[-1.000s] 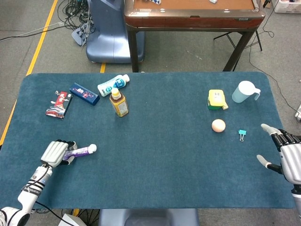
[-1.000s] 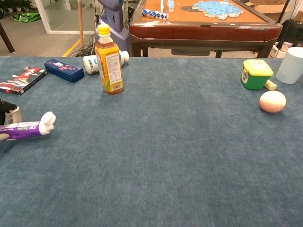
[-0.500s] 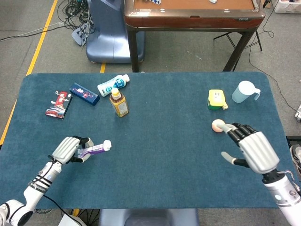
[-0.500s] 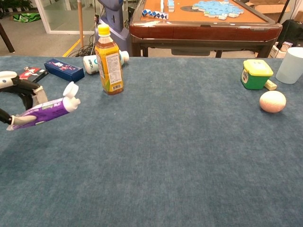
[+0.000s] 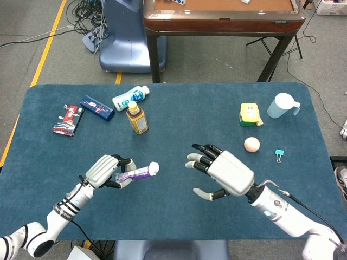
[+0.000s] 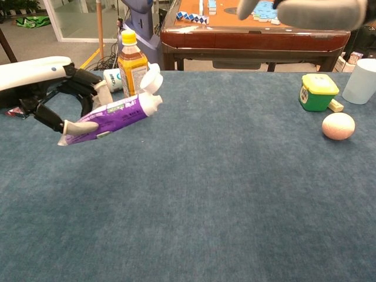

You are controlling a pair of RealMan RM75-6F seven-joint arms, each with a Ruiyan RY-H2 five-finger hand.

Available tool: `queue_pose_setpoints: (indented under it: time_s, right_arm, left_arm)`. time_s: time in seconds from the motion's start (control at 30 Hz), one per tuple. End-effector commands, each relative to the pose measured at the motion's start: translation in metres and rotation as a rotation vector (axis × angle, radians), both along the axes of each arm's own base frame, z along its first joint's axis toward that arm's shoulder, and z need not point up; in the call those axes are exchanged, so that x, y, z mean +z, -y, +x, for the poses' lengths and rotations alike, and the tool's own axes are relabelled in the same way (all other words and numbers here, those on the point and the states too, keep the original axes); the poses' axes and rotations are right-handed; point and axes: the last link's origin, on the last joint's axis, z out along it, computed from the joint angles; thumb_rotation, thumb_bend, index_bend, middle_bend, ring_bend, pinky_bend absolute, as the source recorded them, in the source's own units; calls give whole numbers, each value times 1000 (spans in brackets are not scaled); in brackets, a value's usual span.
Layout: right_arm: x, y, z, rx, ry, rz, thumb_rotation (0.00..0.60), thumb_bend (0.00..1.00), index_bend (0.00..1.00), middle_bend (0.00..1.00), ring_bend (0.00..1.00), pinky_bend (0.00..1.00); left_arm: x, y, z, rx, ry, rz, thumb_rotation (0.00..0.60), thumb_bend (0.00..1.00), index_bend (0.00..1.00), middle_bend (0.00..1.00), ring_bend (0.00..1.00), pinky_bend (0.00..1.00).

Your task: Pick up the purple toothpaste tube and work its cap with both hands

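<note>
My left hand (image 5: 106,170) (image 6: 56,88) holds the purple toothpaste tube (image 5: 135,174) (image 6: 111,116) above the table, its white cap (image 5: 154,168) (image 6: 151,79) pointing right and slightly up. The cap looks flipped open in the chest view. To the right of the cap my right hand (image 5: 222,172) hangs over the middle of the table, fingers spread and holding nothing. In the chest view that hand (image 6: 320,13) shows only as a blurred shape along the top edge.
An orange drink bottle (image 5: 136,117) (image 6: 134,75) stands behind the tube, beside a lying white bottle (image 5: 130,97). A blue box (image 5: 97,107) and a red packet (image 5: 68,119) lie far left. At the right are a yellow-lidded container (image 5: 249,114), an egg (image 5: 251,144), a cup (image 5: 282,105) and a clip (image 5: 279,155).
My left hand has lifted the tube and carried it right toward the table's middle. My right hand has swept in from the right edge to just right of the cap.
</note>
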Motion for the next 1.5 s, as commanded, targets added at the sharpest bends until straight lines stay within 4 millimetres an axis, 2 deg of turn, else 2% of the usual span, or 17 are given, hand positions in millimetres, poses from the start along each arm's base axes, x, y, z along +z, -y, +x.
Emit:
queue_pose_setpoints:
  time_s: [0.03,0.33,0.77,0.93,1.5]
  right_arm:
    - [-11,8,14,28,-12,12,118,468,323,237,82,184]
    - [-36,27,31,53,-50,19,115,491,341,236,76,168]
    - [-65,38,45,71,-84,51,113,499,347,236,76,168]
    - [-69,40,45,69,-107,48,115,504,349,236,76,168]
    - [-66,44,27,-2,-126,40,112,525,353,236,76,168]
  left_arm:
    - [-4,0,6,-1,6,-10,600,548,653,770,547,376]
    - [-14,-1,16,12,41,-37,600,549,658,772,547,377]
    - [-21,-4,27,13,80,-59,600,551,659,774,547,377]
    - [-20,-5,27,15,86,-59,600,551,660,774,547,377]
    - [-10,-9,19,35,107,-49,600,558,665,778,547,377]
